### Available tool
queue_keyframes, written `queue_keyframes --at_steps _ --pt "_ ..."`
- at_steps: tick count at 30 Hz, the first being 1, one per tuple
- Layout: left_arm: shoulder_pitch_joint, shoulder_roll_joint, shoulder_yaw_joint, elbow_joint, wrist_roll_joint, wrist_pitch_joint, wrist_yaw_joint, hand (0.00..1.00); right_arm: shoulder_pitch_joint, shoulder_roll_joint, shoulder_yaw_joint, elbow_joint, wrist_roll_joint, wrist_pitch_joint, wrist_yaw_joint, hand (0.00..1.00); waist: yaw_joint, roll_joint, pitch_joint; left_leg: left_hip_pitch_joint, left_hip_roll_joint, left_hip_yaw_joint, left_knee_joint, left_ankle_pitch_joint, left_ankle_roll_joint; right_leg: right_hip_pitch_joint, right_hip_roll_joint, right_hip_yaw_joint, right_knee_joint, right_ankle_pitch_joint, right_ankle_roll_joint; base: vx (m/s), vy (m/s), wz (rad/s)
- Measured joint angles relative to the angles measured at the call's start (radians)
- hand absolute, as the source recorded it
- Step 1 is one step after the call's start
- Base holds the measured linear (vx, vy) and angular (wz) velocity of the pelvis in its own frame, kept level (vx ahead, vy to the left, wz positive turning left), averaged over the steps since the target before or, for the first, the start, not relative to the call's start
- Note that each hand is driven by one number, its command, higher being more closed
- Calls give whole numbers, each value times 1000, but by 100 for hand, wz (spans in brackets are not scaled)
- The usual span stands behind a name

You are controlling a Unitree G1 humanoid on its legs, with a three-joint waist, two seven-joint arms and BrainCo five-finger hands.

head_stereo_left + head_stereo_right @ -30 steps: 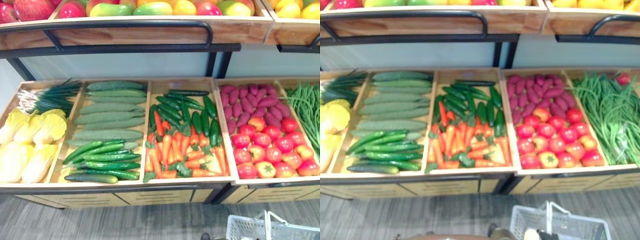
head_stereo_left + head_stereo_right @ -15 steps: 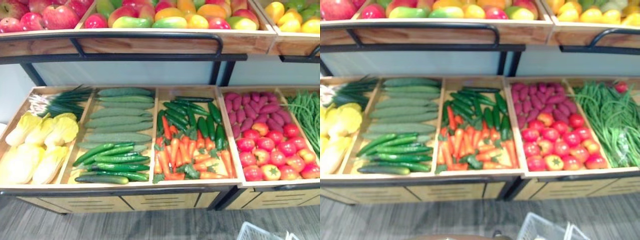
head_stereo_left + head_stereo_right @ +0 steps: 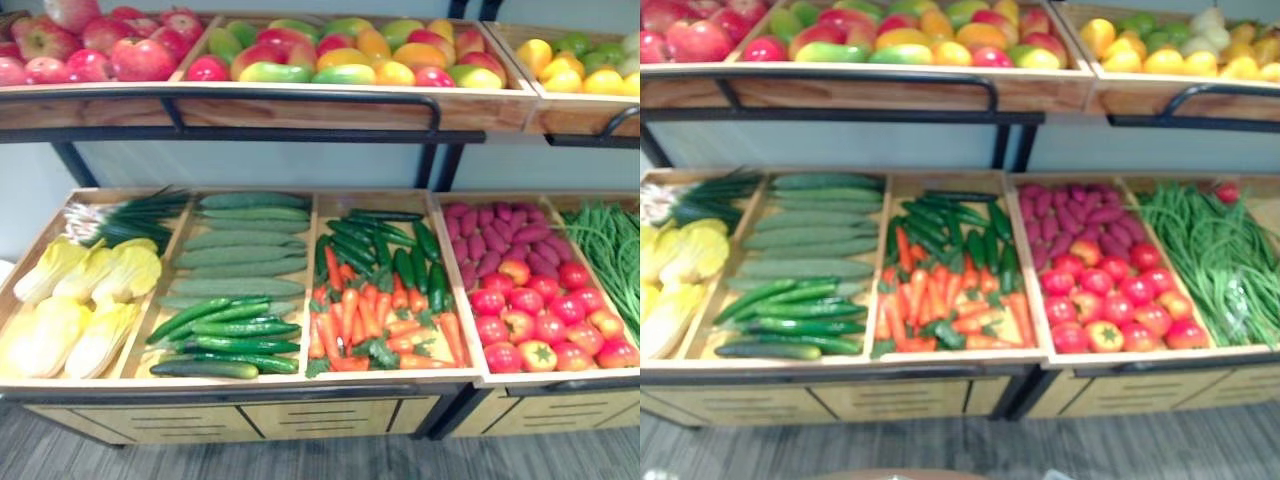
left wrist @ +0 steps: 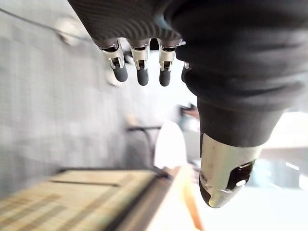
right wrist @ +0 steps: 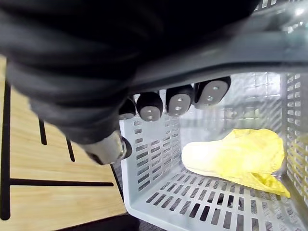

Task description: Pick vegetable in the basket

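A two-tier wooden produce stand [image 3: 300, 378] stands on a grey plank-patterned floor [image 3: 300, 460] against a pale wall. The upper shelf [image 3: 300, 108] carries three lots of fruit: red apples [image 3: 130, 55], red-and-green mangoes [image 3: 340, 55], and yellow and green fruit [image 3: 580, 65]. The lower tier is split into five compartments. The first holds one bunch of scallions [image 3: 130, 215] at the back and about five loose cabbages [image 3: 90, 290] in front. The second holds long pale cucumbers [image 3: 240, 255] behind a pile of small dark cucumbers [image 3: 225, 335]. The third has green peppers [image 3: 385, 245] behind a heap of carrots [image 3: 370, 320]. The fourth has purple sweet potatoes [image 3: 495, 230] behind about a dozen tomatoes [image 3: 545, 320]. The fifth is heaped with green beans [image 3: 610, 245]. In its wrist view, the right hand [image 5: 180, 102] has its fingers curled round the grey basket handle [image 5: 250, 45] of a pale slatted basket [image 5: 144, 159], which hangs beside the stand's wooden front. One yellow cabbage [image 5: 236, 156] lies on its side on the basket's floor. The left hand [image 4: 139, 53] is moving quickly, empty, fingers straight, near the stand's lower wooden panel.
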Motion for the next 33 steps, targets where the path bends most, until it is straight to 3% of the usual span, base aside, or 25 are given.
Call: queue_keyframes --at_steps 2,6,9,14,21,33 --pt "0 -82 -83 -192 120 -17 25 0 13 1 40 -34 -22 -1 -13 100 3 1 -4 3 -5 -9 5 1 1 -1 -7 -8 28 -5 -1 6 5 14" --pt "40 -195 -231 -343 204 -7 44 0 14 0 120 -67 -29 -4 -16 100 6 3 -2 3 -3 -7 12 0 1 1 -7 -8 31 -6 -1 1 2 1" --pt "52 -192 -355 -431 221 1 30 0 16 0 189 -89 -29 -5 -16 100 20 -6 1 2 5 5 17 -11 7 1 -4 -10 31 -10 -1 -40 -13 -5" --pt "102 -187 -462 -486 258 0 -6 0 18 -4 248 -103 -30 -12 -24 100 16 -5 1 3 9 45 18 -10 7 -4 -6 1 23 -8 8 -9 2 -6" --pt "103 -181 -557 -465 264 2 -24 0 14 -5 296 -118 -33 -12 -29 100 -1 -7 -5 6 6 82 15 -8 1 -19 -6 31 9 4 12 29 10 -13" --pt "-51 -135 -589 -16 282 59 -31 0 -18 -9 330 -118 -73 -13 -28 100 -33 8 -9 42 9 161 -11 -13 -4 -20 14 108 -54 40 5 20 6 -19"
